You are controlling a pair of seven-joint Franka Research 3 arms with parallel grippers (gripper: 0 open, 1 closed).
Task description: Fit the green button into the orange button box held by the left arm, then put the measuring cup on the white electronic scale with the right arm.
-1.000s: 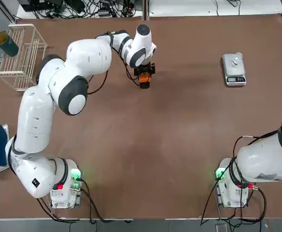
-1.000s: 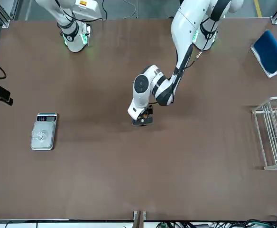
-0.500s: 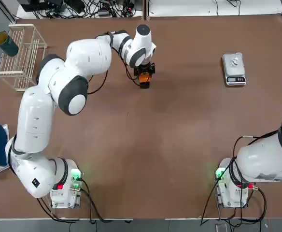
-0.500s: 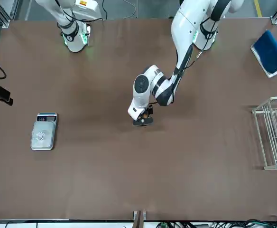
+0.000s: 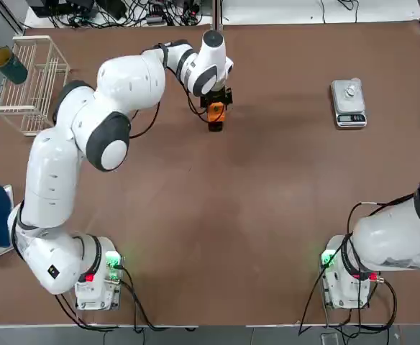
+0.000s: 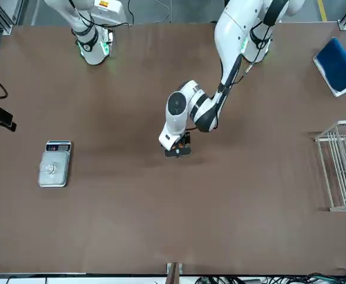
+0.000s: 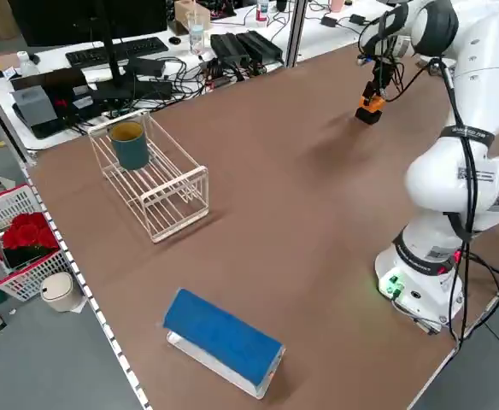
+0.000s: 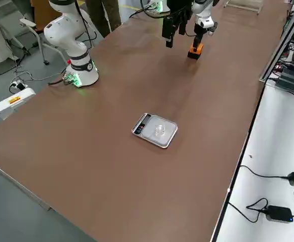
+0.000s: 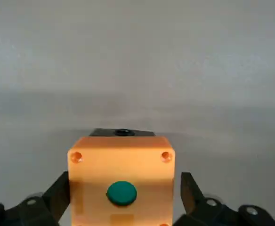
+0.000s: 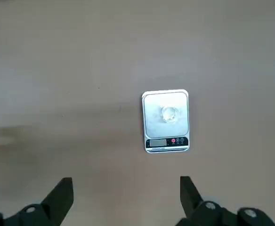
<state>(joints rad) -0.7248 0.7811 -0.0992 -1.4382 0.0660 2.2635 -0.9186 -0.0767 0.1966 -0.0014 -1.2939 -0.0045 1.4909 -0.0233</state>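
button box [image 9: 121,169]: bright orange | button [image 9: 122,193]: green cap | scale [image 10: 165,120]: white, silvery plate, dark display strip | measuring cup [image 10: 169,114]: clear | table [image 5: 253,187]: brown

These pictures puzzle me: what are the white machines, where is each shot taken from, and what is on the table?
Two white robot arms share a brown table, filmed from overhead, opposite, both sides, and each wrist. The left gripper holds the orange button box above the table, with the green button already fitted. The right gripper hangs open and empty, high above the white electronic scale, on which the clear measuring cup sits. A wire basket holding a green cup stands aside.
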